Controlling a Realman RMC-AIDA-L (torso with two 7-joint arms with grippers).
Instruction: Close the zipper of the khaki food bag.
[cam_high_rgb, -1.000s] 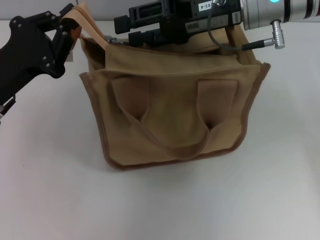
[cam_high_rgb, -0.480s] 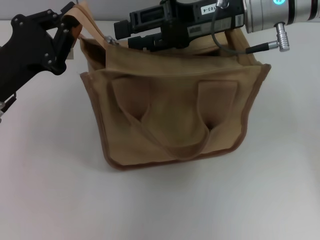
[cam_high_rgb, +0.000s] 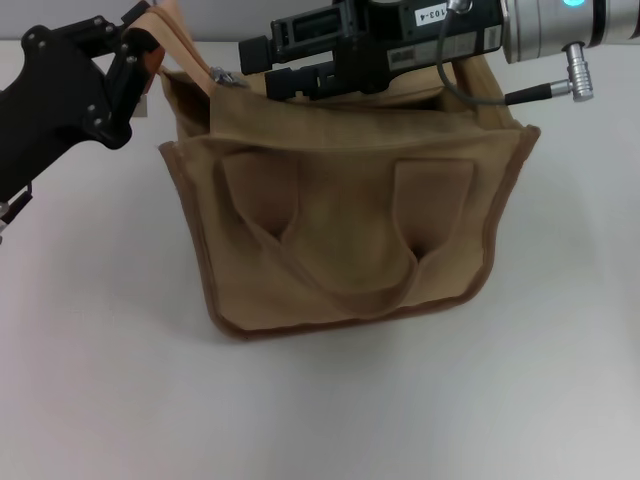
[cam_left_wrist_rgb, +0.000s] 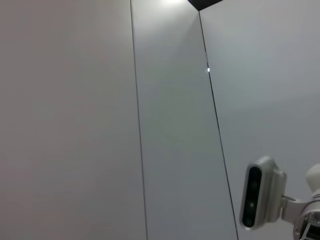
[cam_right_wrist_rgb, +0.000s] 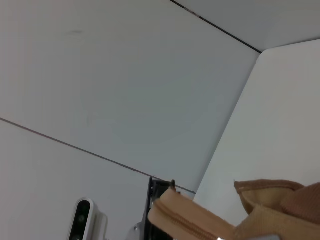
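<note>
On the white table (cam_high_rgb: 100, 400) near the head camera stands the khaki food bag (cam_high_rgb: 350, 240), boxy tan canvas with brown piping, its front handle drooping. Across its top the zipper (cam_high_rgb: 222, 77) runs left to right. Behind, the left gripper (cam_high_rgb: 140, 45) is clamped on the bag's left top corner; the right gripper (cam_high_rgb: 255, 68) is open beside the slider.

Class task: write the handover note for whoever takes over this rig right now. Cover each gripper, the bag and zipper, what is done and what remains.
Left gripper: shut on the upper left end of the boxy tan canvas food bag, holding it up.
Right gripper: over the bag's top near its left end, beside the small silver zipper slider; its jaws are open.
Bag stands on the white table.
The top looks partly open, so the zipper is not yet closed.
</note>
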